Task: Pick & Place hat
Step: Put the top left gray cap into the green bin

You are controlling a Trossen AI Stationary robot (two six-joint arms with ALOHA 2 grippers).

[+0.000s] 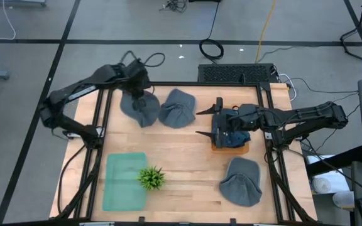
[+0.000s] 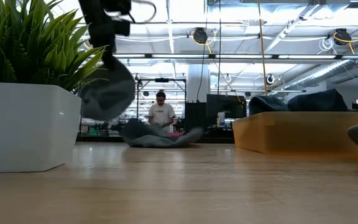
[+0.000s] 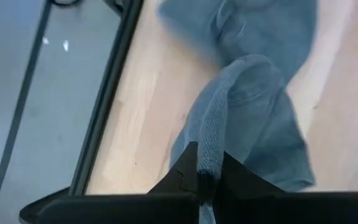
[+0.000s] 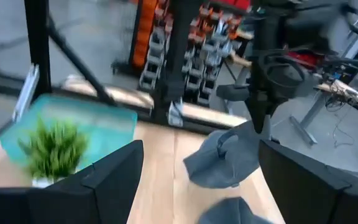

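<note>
A grey hat (image 1: 141,110) hangs from my left gripper (image 1: 137,94) at the table's far left; in the low view the hat (image 2: 107,93) is clear of the wood. My left gripper (image 3: 207,182) is shut on it. A second grey hat (image 1: 178,108) lies flat just to its right, and a third grey hat (image 1: 241,182) lies near the front right. My right gripper (image 1: 203,122) hovers open above the table's middle, pointing level toward the left, with nothing between its fingers (image 4: 104,180). My left gripper pinches a folded edge of the hat's rim (image 3: 212,149) between its two fingers. The fingers come from above, slanting down. The hat hangs below them, slack and bunched, lifted clear of the table.
An orange box (image 1: 231,147) with dark blue things inside stands under the right arm. A green tray (image 1: 124,182) lies at the front left with a small potted plant (image 1: 151,177) at its right edge. Black frame rails run along the table's sides. A person shows far behind the table.
</note>
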